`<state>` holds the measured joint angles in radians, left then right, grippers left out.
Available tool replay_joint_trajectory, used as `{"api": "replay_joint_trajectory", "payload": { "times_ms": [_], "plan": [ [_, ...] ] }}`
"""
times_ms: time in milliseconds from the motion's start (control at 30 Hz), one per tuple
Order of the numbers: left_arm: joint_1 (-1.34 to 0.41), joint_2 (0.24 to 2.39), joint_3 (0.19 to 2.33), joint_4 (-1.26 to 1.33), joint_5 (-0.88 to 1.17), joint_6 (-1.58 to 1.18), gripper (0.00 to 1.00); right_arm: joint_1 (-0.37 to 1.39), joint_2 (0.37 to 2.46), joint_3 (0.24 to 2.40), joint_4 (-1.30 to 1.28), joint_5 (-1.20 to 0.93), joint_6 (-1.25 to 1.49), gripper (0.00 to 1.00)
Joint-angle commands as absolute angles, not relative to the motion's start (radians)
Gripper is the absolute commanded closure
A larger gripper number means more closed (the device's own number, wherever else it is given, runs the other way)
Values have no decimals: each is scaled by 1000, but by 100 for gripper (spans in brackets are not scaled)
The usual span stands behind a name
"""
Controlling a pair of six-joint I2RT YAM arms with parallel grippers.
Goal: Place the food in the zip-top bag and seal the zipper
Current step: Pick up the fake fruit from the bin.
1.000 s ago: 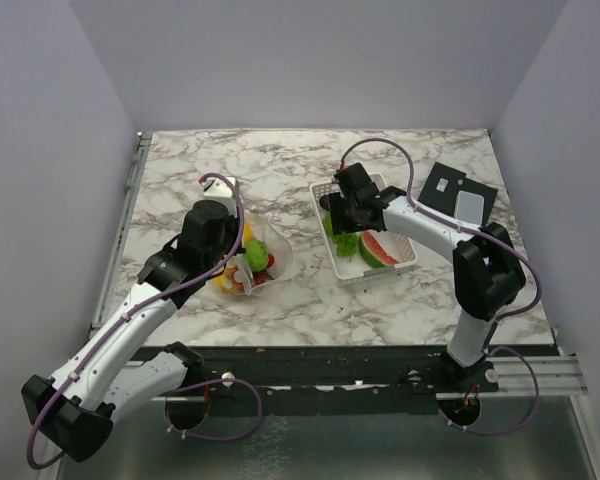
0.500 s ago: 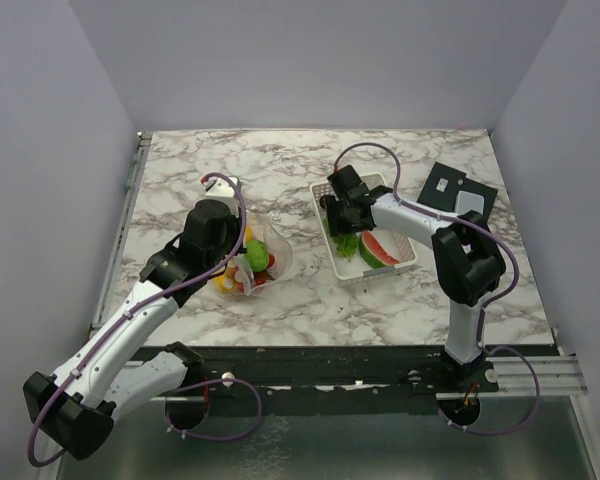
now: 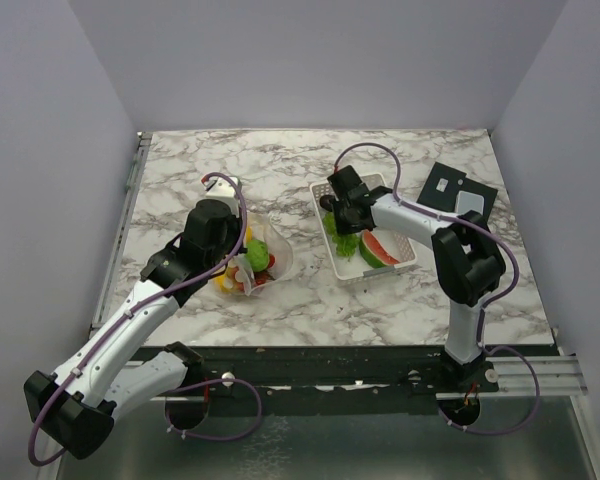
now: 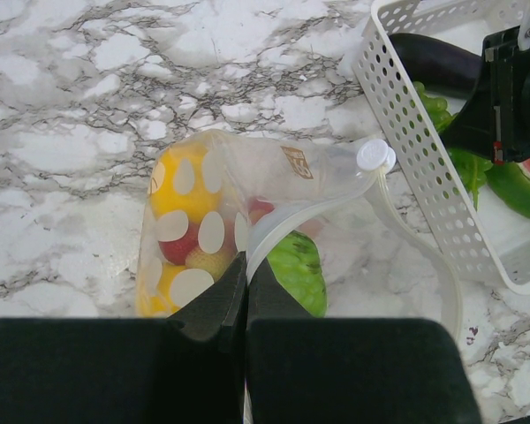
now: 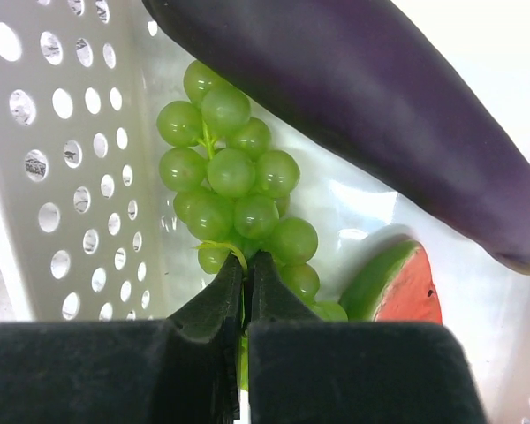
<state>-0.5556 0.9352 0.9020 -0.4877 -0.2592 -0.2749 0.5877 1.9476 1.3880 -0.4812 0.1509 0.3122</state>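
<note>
Top external view first: the left gripper [image 3: 240, 229] sits just where it was a second ago, at the bag [image 3: 270, 258] on the left half of the table [image 3: 280, 170], with yellow, red and green food showing through the plastic. The right arm is what has changed (its elbow has swung in toward the middle, and the right gripper [image 3: 342, 224] has shifted slightly left inside the basket [image 3: 408, 262]). Over the last half-second it hardly moves. I read that as the reach being over and a grasp made.

Left wrist view: the fingers are pressed together on the bag's rim, holding the mouth up and open toward the basket. Yellow pieces [image 4: 172, 190] and a green piece [image 4: 296, 269] lie inside. The zipper is plainly not sealed (I can't make out the strip itself).

Right wrist view: the fingers are closed, apparently pinching the thin stem of the grapes [image 5: 234, 190]. The bunch lies on the basket floor near the perforated wall, just beside the eggplant [image 5: 380, 97], with the watermelon [image 5: 402, 287] close by. Nothing looks lifted yet.

So the job seems partway along: some food is bagged, while three pieces remain in the basket. The grapes should next be raised and carried to the open mouth. A stem is a slim thing to hold, though, and the bunch could slip.
</note>
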Motion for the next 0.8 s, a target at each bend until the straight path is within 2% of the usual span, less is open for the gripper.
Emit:
{"api": "replay_joint_trajectory", "payload": {
  "times_ms": [0,767],
  "plan": [
    [-552,940,893,-473,-250,-265,100,586,1963,1358,-504,186,304,99],
    [-552,945,893,-475,-253,-266,100,587,1605,1324,-529,190,318,99]
  ]
}}
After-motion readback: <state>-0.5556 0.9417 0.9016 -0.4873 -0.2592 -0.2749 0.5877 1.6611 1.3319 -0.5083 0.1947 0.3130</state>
